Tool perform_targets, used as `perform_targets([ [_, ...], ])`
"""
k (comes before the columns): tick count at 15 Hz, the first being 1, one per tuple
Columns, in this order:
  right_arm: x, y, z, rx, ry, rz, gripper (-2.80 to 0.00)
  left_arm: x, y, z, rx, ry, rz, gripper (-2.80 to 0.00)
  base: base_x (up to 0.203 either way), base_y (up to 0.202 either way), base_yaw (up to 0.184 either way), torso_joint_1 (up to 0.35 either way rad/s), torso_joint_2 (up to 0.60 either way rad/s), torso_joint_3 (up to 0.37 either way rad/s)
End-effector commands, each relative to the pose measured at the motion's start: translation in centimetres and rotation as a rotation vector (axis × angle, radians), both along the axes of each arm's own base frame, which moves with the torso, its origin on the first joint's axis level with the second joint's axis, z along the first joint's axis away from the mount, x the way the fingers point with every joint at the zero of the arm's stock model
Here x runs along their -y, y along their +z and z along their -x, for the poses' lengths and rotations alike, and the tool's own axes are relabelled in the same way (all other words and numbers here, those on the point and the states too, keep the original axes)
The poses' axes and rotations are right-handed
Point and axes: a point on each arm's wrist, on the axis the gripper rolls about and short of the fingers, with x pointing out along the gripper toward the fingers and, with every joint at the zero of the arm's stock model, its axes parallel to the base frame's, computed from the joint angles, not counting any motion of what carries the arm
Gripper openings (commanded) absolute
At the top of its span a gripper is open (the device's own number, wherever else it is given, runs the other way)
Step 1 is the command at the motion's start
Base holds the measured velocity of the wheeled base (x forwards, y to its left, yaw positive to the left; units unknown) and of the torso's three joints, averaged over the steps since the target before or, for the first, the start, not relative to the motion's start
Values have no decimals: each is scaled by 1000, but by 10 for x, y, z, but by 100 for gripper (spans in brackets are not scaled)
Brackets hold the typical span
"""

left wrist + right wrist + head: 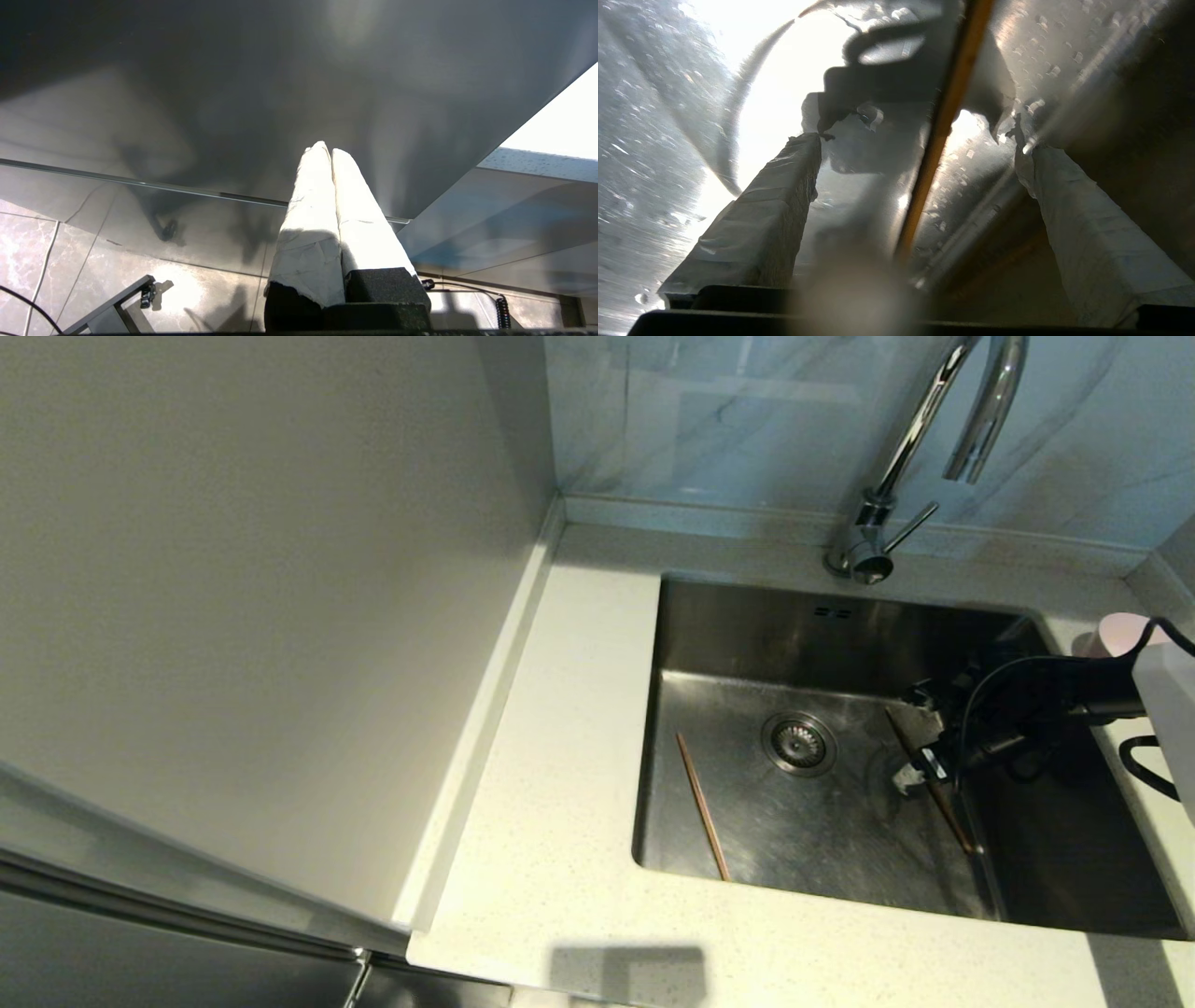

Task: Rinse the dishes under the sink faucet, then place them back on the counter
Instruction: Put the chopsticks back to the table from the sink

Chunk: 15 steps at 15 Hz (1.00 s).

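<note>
Right tool (917, 742), fingers apart, straddles a chopstick (934, 784) lying on the sink (747, 644) floor, its long axis crossing the gap; left tool (327, 151) closed.

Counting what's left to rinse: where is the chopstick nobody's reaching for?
Head view: chopstick lies on the sink floor, left of the drain strainer.

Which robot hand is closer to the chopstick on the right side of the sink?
The right. The right gripper is down in the sink, open, with that chopstick between its fingers. The left gripper is parked off the counter, fingers together.
</note>
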Motion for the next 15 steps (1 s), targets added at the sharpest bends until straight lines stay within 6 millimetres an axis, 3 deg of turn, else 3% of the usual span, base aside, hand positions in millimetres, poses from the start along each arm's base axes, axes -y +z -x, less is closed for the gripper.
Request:
perform_targets([
  [1,-3,-8,-3,-9,8,-2,0,0,0,0,4,0,1,-280,0,0,0,0,0,0],
  [8,0,-16,-16,23,4,5,0,0,0,0,4,0,1,-280,0,0,0,0,0,0],
  [14,6,-17,-16,31,-6,8,0,0,0,0,2,0,1,-280,0,0,0,0,0,0],
  [15,7,-18,-16,29,-7,8,-280,0,0,0,4,0,1,-280,0,0,0,0,0,0],
])
